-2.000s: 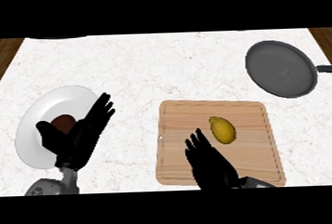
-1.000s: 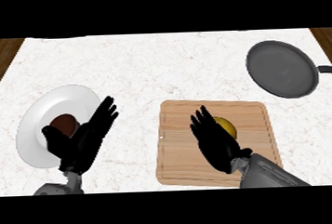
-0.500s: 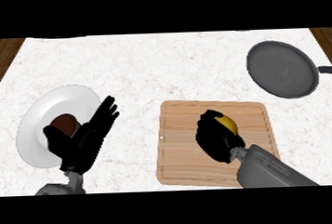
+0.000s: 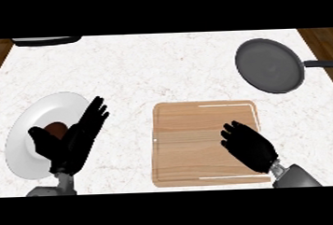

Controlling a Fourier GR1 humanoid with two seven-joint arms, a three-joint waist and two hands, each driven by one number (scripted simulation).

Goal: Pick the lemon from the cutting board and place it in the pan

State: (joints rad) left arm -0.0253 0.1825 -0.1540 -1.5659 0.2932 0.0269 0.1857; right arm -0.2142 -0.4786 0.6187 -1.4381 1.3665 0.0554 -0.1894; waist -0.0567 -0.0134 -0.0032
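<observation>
1. head view, right side: the right hand (image 4: pixel 250 148) lies over the right half of the cutting board (image 4: pixel 187 146). a moment ago it stood further up, just beside the lemon, which showed yellow next to it. now no yellow shows anywhere on the board.
2. its fingers (image 4: pixel 230 134) look short and curled together, back of the hand up. the lemon is hidden. my reading is that it sits inside that curl, so the pick looks made or very nearly made, though this cannot be confirmed.
3. head view, upper right: the pan (image 4: pixel 270 64) is on the worktop (image 4: pixel 161 72), well apart from the hand, handle pointing right, nothing in it. if the lemon is held, a lift and a carry up and to the right come next.
4. head view, left side: the left hand (image 4: pixel 70 138) is unchanged, resting with fingers straight and apart over the right edge of the white plate (image 4: pixel 22 138), beside a brown item (image 4: pixel 56 129).
</observation>
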